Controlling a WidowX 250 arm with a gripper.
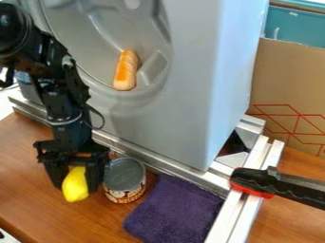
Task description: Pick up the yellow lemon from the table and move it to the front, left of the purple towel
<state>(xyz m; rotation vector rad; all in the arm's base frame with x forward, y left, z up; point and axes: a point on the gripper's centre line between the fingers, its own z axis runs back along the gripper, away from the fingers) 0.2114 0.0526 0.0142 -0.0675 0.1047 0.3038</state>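
The black gripper [76, 178] hangs over the wooden table at the lower left, shut on a yellow lemon-like object [76, 185] whose lower end sticks out below the fingers. Just right of the gripper stands a can [125, 182] with a grey top and a printed label. A purple cloth [174, 211] lies to the right of the can. Up in the round drum-shaped hollow of the grey machine rests an orange-brown bread roll or sausage-like toy [126, 70].
The large grey machine [190, 95] stands behind the table [25, 182], with metal rails [244, 204] along its foot and right side. A black and red clamp handle [266, 184] crosses the right rail. A cardboard box [285, 90] is at the right.
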